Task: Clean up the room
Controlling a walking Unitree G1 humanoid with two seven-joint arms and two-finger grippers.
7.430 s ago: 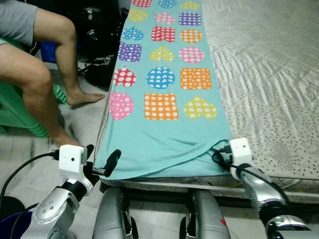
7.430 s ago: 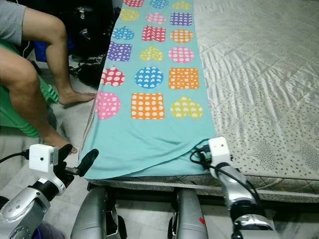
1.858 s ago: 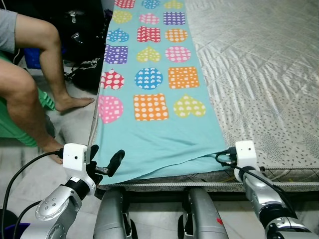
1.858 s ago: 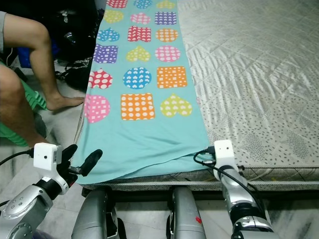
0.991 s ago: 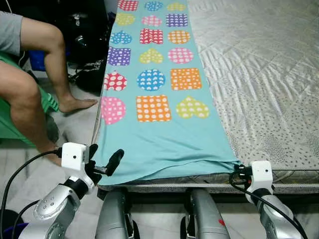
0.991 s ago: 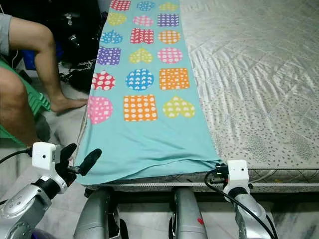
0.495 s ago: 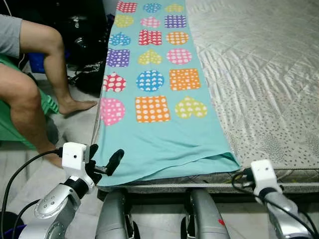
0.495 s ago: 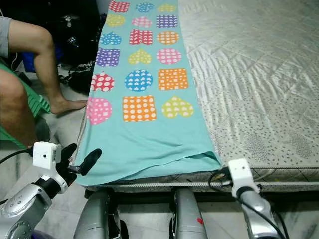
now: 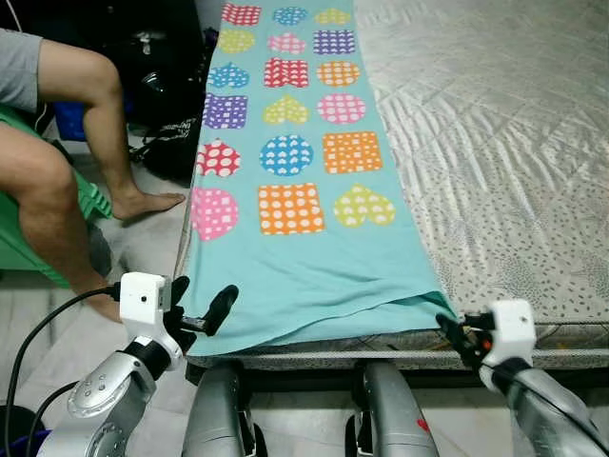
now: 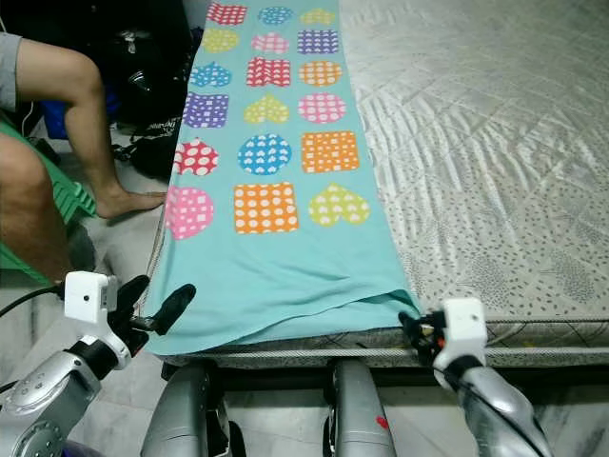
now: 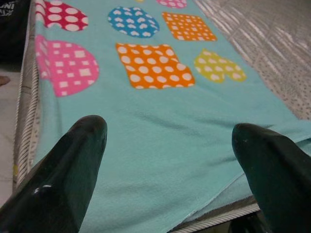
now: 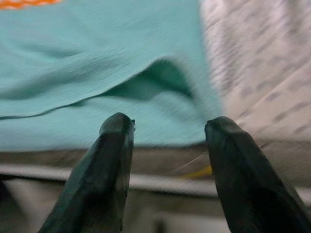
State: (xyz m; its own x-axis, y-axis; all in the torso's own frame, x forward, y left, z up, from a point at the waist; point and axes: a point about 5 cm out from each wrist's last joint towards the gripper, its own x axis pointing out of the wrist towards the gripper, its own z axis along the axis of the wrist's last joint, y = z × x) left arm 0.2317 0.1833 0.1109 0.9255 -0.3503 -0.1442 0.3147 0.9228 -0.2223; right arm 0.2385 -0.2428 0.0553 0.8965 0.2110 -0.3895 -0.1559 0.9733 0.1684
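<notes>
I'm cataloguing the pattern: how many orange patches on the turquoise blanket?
3. One orange dotted square in the nearest row, another a row farther, an orange circle beyond; the turquoise blanket runs past the picture's top.

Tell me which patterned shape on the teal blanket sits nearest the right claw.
The yellow-green heart on the teal blanket: last in the right-hand column, closest to the blanket corner where the right claw hovers. The orange square and pink circle in that row lie further left.

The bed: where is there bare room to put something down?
The mattress right of the blanket lies bare up to the far edge. The blanket's plain band below the orange square is free too, between the left gripper and right gripper. The floor left is crowded by a person's legs and bags.
</notes>
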